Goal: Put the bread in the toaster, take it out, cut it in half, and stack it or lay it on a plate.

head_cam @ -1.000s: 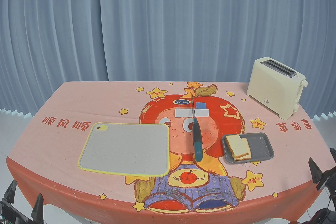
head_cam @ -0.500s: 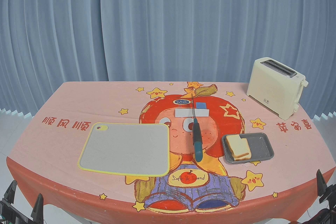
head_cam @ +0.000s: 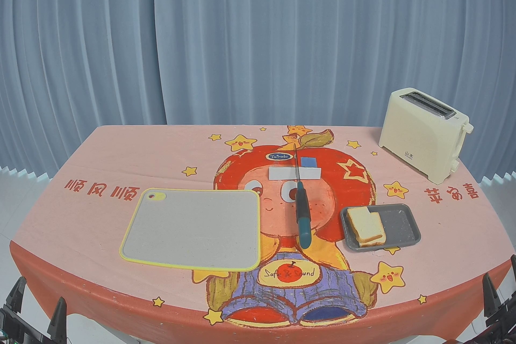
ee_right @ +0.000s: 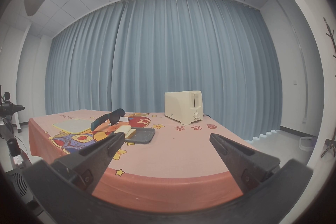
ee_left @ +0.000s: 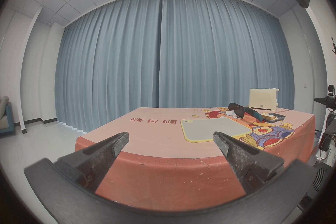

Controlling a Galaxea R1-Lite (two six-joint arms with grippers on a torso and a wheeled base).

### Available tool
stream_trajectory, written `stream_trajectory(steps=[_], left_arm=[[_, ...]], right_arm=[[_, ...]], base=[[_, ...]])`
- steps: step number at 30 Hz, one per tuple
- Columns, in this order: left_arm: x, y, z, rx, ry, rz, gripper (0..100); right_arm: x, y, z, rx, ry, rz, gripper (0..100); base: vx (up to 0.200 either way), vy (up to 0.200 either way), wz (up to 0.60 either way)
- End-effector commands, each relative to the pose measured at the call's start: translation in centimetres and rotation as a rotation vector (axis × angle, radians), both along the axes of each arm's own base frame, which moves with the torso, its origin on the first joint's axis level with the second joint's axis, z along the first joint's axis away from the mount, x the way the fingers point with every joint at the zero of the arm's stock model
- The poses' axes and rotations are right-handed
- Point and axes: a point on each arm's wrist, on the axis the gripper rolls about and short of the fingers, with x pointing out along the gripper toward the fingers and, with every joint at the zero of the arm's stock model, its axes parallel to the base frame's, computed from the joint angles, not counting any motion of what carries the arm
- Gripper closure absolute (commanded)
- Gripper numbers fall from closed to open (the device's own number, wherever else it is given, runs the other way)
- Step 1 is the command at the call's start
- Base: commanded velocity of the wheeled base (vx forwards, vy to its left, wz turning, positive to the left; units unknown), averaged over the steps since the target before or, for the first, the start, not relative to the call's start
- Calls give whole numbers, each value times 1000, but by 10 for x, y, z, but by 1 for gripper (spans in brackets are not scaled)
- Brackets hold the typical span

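Note:
Stacked bread slices (head_cam: 366,226) (ee_right: 125,130) lie at the left end of a grey tray plate (head_cam: 400,224) (ee_right: 143,134) on the table's right side. A cream toaster (head_cam: 424,133) (ee_right: 183,106) (ee_left: 263,98) stands at the far right corner, its slots empty. A teal-handled knife (head_cam: 302,208) (ee_right: 106,118) (ee_left: 245,111) rests on a stand at the table's middle. Left of it lies a grey cutting board (head_cam: 193,228) (ee_left: 215,128) (ee_right: 71,126). My left gripper (head_cam: 35,306) (ee_left: 171,156) is open, low off the front left corner. My right gripper (head_cam: 500,296) (ee_right: 166,158) is open, low off the front right corner.
A pink cartoon tablecloth (head_cam: 134,157) covers the table. Small white and blue cards (head_cam: 294,172) lie under the knife blade. Blue curtains (head_cam: 258,22) hang behind the table.
My right gripper has moved back off the table's front right corner. The left gripper and the table's things have stayed put.

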Motion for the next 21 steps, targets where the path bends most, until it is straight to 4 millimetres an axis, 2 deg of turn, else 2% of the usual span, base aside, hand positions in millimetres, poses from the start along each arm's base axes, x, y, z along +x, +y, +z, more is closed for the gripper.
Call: stream_trajectory(steps=[1, 21], left_arm=[[0, 0, -5, 0, 1, 1, 0], [0, 0, -5, 0, 1, 1, 0]], right_arm=[[-3, 0, -6, -8, -36, 22, 0], [-3, -1, -6, -3, -35, 7, 0]], base=[[0, 0, 0], [0, 0, 0]])
